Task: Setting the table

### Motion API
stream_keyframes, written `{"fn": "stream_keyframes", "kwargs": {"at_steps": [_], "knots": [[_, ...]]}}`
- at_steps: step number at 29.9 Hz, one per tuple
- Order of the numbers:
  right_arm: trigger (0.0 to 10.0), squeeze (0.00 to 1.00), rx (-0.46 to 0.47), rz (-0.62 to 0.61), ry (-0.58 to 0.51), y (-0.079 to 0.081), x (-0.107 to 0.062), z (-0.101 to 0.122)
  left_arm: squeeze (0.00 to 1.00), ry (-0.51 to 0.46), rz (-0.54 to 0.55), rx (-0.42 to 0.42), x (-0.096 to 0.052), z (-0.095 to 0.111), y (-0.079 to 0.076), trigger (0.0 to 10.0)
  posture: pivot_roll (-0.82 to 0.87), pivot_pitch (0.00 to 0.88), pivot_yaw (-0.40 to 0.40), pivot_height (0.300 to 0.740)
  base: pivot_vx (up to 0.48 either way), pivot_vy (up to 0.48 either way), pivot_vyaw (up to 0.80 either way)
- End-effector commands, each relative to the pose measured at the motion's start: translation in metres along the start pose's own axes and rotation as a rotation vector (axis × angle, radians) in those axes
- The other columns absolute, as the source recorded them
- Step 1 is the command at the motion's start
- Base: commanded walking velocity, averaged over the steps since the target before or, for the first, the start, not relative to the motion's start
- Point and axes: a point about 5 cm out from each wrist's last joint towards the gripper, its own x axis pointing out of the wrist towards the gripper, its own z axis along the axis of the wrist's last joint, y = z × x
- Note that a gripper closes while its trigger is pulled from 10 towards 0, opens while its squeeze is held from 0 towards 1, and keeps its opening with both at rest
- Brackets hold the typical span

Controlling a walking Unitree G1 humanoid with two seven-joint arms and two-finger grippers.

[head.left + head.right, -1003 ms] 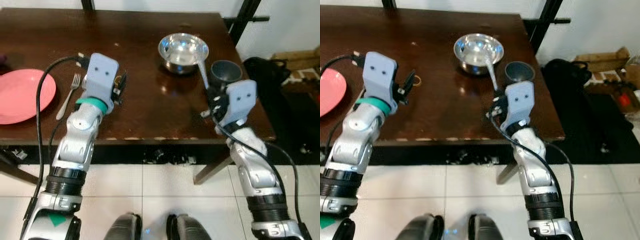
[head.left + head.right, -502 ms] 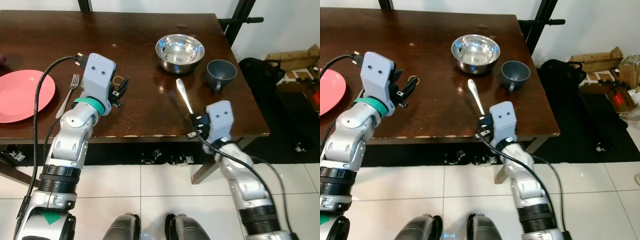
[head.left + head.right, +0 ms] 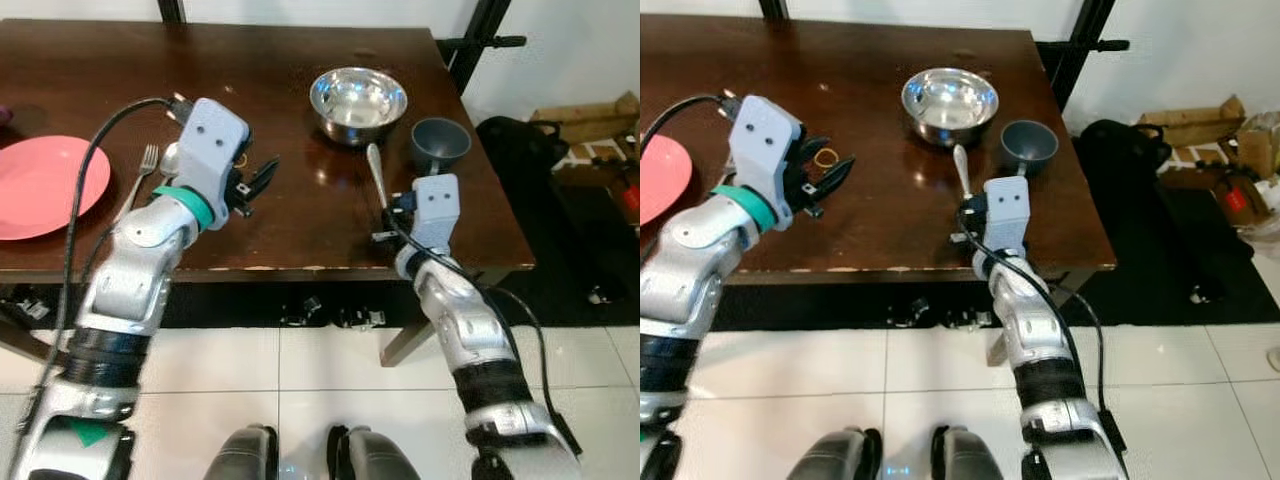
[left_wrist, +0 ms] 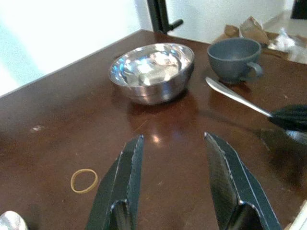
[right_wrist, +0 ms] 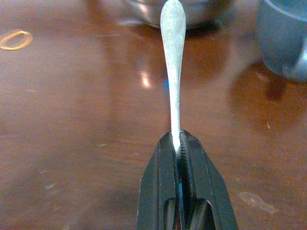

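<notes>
The right gripper [image 5: 178,143] pinches a silver metal utensil [image 5: 173,57], working end hidden between its fingers, handle pointing far toward the steel bowl [image 3: 358,100]; left gripper [image 4: 175,179] hovers spread wide over the dark wooden desk [image 3: 290,210].

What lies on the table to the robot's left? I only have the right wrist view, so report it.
Observer: A pink plate lies near the left end of the table.
Operator: Tell me what's beside it.
Observer: A fork lies just right of the plate, tines pointing away from the robot.
Operator: Report the left gripper.
Observer: The left gripper hovers open above the table, right of the fork, holding nothing.
</notes>
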Motion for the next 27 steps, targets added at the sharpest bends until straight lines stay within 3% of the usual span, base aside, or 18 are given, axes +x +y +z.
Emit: {"fn": "stream_keyframes", "kwargs": {"at_steps": [1,3,5,8,12,21,22,23,24,25,26,27], "knots": [[10.0,0.0,0.027,-0.027,0.03,-0.005,0.0,-0.005,0.0,-0.001,-0.082,-0.015,0.0,0.001,-0.01,10.0,0.12,0.107,0.003,0.74,0.0,0.0,0.0],[10.0,0.0,0.043,-0.059,0.062,-0.012,0.002,-0.007,0.0,-0.007,-0.218,-0.036,-0.007,0.004,-0.027,10.0,0.12,0.107,0.005,0.74,0.0,0.0,0.0],[10.0,0.0,0.057,-0.063,0.081,-0.013,0.003,-0.009,0.0,-0.015,-0.243,-0.051,-0.007,0.005,-0.034,10.0,0.12,0.107,0.005,0.74,0.0,0.0,0.0],[10.0,0.0,0.067,-0.064,0.092,-0.013,0.003,-0.011,0.0,-0.021,-0.252,-0.061,-0.007,0.005,-0.038,10.0,0.12,0.105,0.004,0.74,0.0,0.0,0.0],[10.0,0.0,0.161,-0.101,0.094,-0.013,0.01,-0.01,0.0,-0.04,-0.264,-0.103,-0.007,0.006,-0.053,10.0,0.12,0.099,0.001,0.74,0.0,0.0,0.0],[10.0,0.0,0.241,-0.079,0.078,-0.007,0.018,-0.004,0.0,-0.03,-0.249,-0.129,-0.008,0.004,-0.057,10.0,0.13,0.085,-0.006,0.74,0.0,0.0,0.0],[10.0,0.08,0.25,-0.075,0.075,-0.006,0.019,-0.002,0.0,-0.03,-0.244,-0.135,-0.008,0.003,-0.058,10.0,0.13,0.082,-0.007,0.74,0.0,0.0,0.0],[10.0,0.08,0.25,-0.075,0.075,-0.006,0.019,-0.002,0.0,-0.03,-0.244,-0.135,-0.008,0.003,-0.058,10.0,0.13,0.082,-0.007,0.74,0.0,0.0,0.0],[10.0,0.23,0.262,-0.07,0.073,-0.004,0.02,-0.001,0.0,-0.027,-0.243,-0.141,-0.008,0.003,-0.059,10.0,0.13,0.08,-0.008,0.74,0.0,0.0,0.0],[10.0,0.23,0.262,-0.07,0.073,-0.004,0.02,-0.001,0.0,-0.027,-0.243,-0.141,-0.008,0.003,-0.059,10.0,0.13,0.08,-0.008,0.74,0.0,0.0,0.0],[10.0,0.51,0.27,-0.068,0.074,-0.004,0.02,0.0,0.0,-0.024,-0.244,-0.145,-0.009,0.003,-0.06,10.0,0.13,0.08,-0.009,0.74,0.0,0.0,0.0],[10.0,0.64,0.278,-0.065,0.073,-0.003,0.021,0.0,0.0,-0.022,-0.244,-0.147,-0.009,0.003,-0.061,10.0,0.13,0.077,-0.009,0.74,0.0,0.0,0.0]]}}
